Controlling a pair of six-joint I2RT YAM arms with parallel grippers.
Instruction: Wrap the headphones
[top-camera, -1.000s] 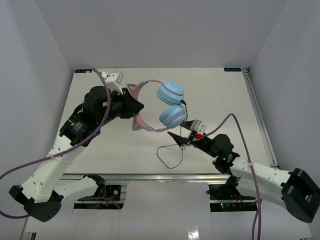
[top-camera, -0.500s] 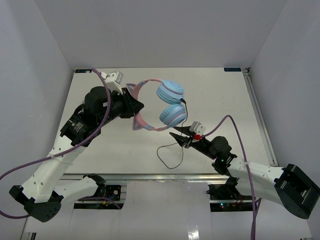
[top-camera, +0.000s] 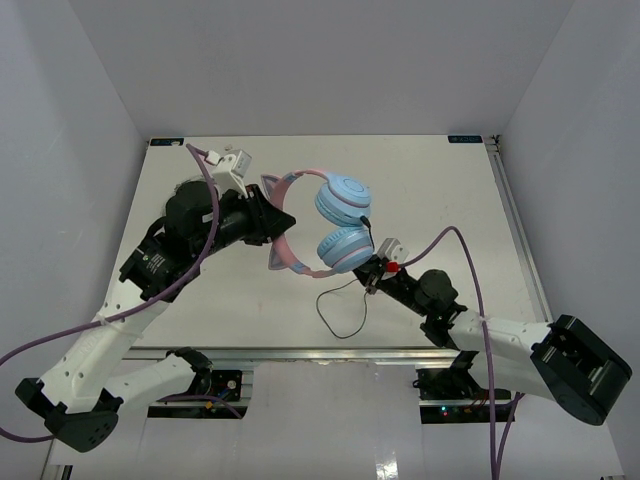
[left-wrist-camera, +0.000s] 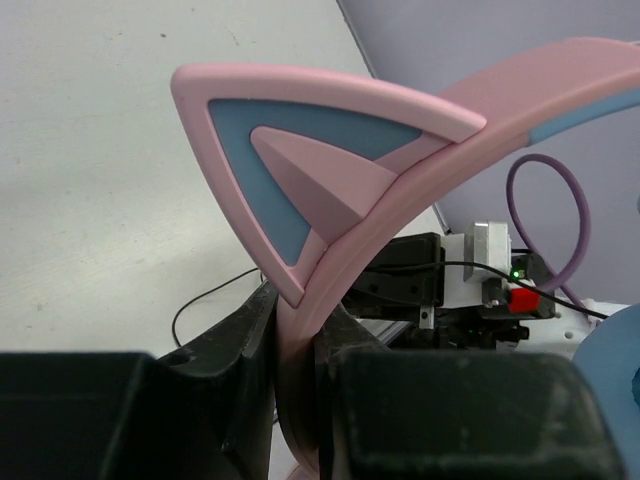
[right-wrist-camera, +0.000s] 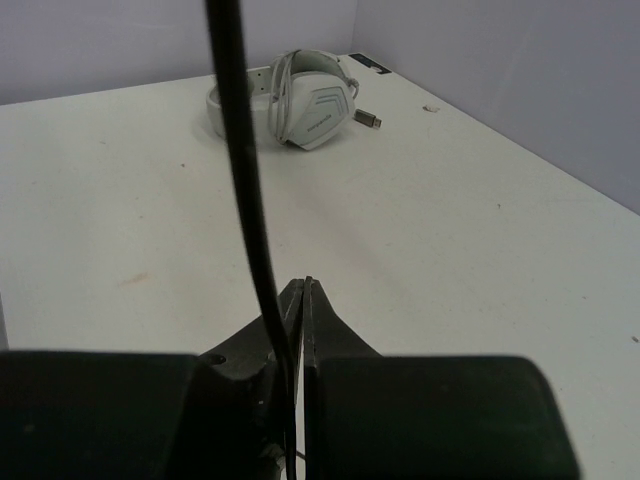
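The headphones have two round light-blue earcups (top-camera: 342, 200) and a pink headband (top-camera: 291, 247) with cat ears. They hang above the table's middle. My left gripper (top-camera: 283, 221) is shut on the headband, and in the left wrist view its jaws (left-wrist-camera: 297, 330) clamp the pink band just below a cat ear (left-wrist-camera: 290, 160). The thin black cable (top-camera: 340, 312) runs from the upper earcup to my right gripper (top-camera: 371, 279), then loops on the table. In the right wrist view my right gripper (right-wrist-camera: 303, 292) is shut on the cable (right-wrist-camera: 240, 150), which rises straight up.
A grey-white headset (right-wrist-camera: 300, 105) with its own looped band lies at the far end of the table (right-wrist-camera: 450, 230), near the back wall. The walls close in on three sides. An aluminium rail (top-camera: 330, 352) runs along the near edge.
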